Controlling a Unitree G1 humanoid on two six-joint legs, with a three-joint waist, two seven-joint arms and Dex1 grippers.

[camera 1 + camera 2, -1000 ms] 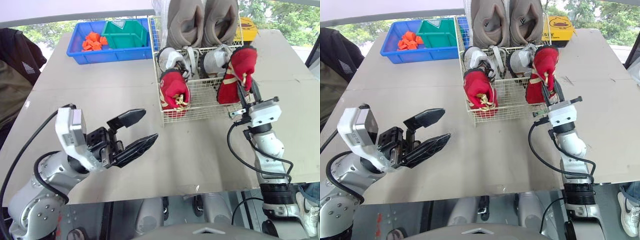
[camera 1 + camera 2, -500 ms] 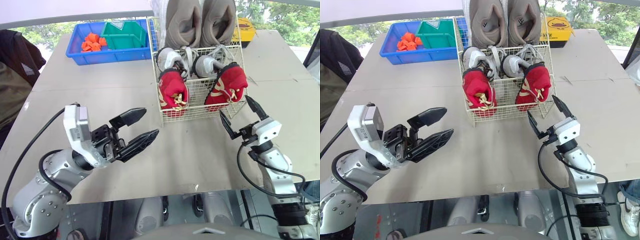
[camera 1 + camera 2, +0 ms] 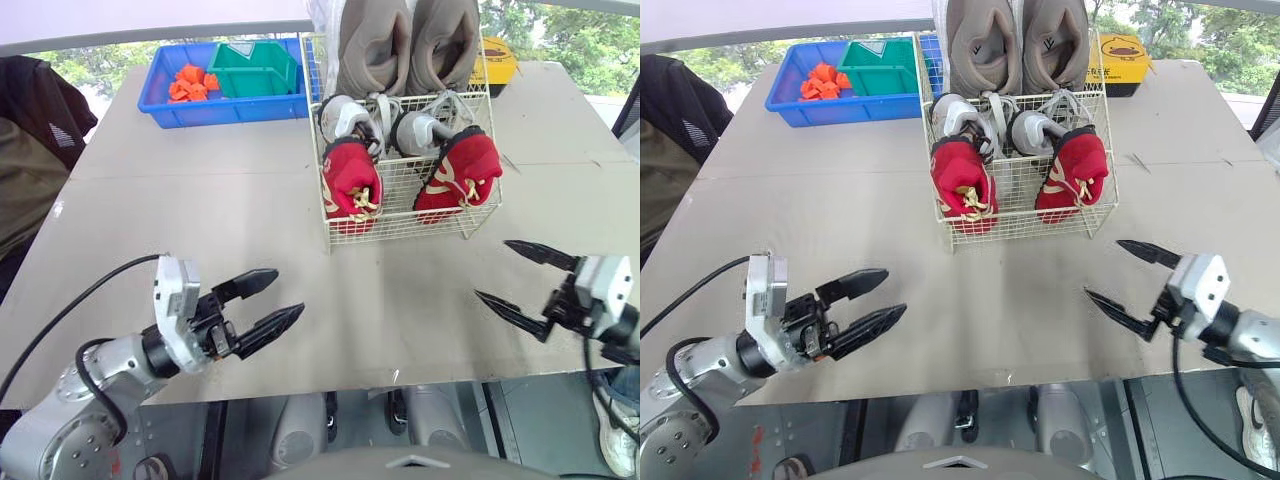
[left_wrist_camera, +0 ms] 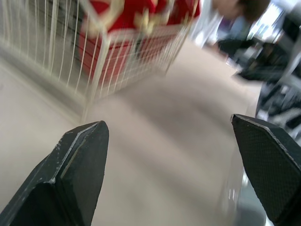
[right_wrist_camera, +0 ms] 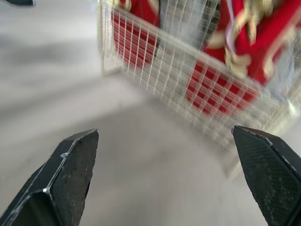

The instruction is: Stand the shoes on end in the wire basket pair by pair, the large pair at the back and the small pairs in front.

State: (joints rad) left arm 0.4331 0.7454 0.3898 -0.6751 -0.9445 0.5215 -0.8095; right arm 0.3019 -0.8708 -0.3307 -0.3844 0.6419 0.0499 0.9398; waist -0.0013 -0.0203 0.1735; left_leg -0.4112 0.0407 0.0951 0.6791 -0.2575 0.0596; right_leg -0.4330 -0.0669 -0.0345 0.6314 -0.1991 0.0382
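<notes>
the wire basket [image 3: 398,206] sits at twelve o'clock on the table [image 3: 200,200], large taupe pair [image 3: 372,45] upright at its back, grey-and-white pair [image 3: 348,117] mid-row, red pair [image 3: 350,185] in front with its right shoe [image 3: 458,178] leaning. the left gripper [image 3: 288,290] at seven o'clock and right gripper [image 3: 490,268] at four hover empty, fingers spread wide; the packing looks complete, so any retreat should stay clear of that leaning shoe.

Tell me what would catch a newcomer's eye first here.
The wire basket at the far side of the table, with a bright red pair in front and a big grey pair behind. Then the left gripper and right gripper, both open, over the near edge.
</notes>
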